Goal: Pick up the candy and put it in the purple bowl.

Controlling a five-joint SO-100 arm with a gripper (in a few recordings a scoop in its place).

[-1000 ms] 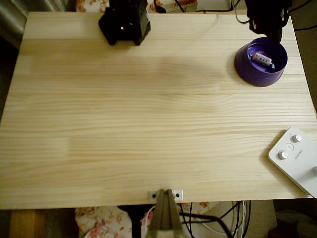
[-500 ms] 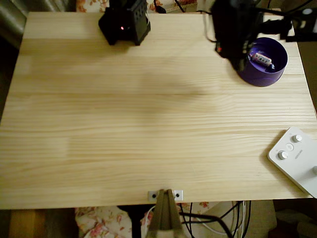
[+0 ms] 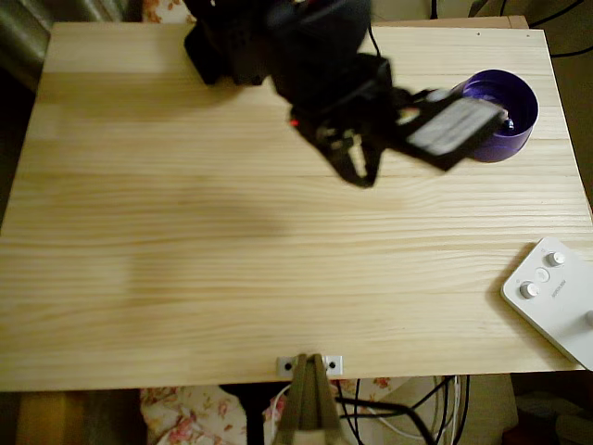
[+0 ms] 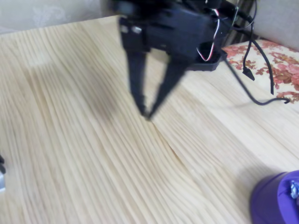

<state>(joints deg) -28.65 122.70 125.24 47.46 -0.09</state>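
The table point(image 3: 185, 250) was pale pine board with long straight grain, its surface matt and unmarked across the whole left half in the overhead view. At its near edge a small metal bracket point(image 3: 309, 365) with two screw holes was fixed, well apart from the gripper.

The arm's black base point(image 3: 218, 42) stood at the far edge of the table, up and left of the gripper. From it the arm point(image 3: 320, 51), black and motion-blurred, reached out over the middle of the board. The gripper point(image 3: 359, 171) hung at its end, pointing down toward the wood. In the fixed view the gripper point(image 4: 147, 112) showed two long, thin, tapering black fingers point(image 4: 135, 79) that spread at the root and met at their tips in a narrow V; nothing was seen between them. The tips were well above the wood, not touching it.

A pale grey rectangular block point(image 3: 451, 127) on the arm lay right of the gripper, overlapping the left rim of the purple bowl point(image 3: 510, 107). The bowl, round smooth plastic with sloping sides, stood well to the gripper's right. Inside it, in the fixed view, a small bluish-white scrap of the candy point(image 4: 294, 189) showed at the frame's edge.

Down and far right of the gripper lay a white box point(image 3: 554, 298) with round knobs.
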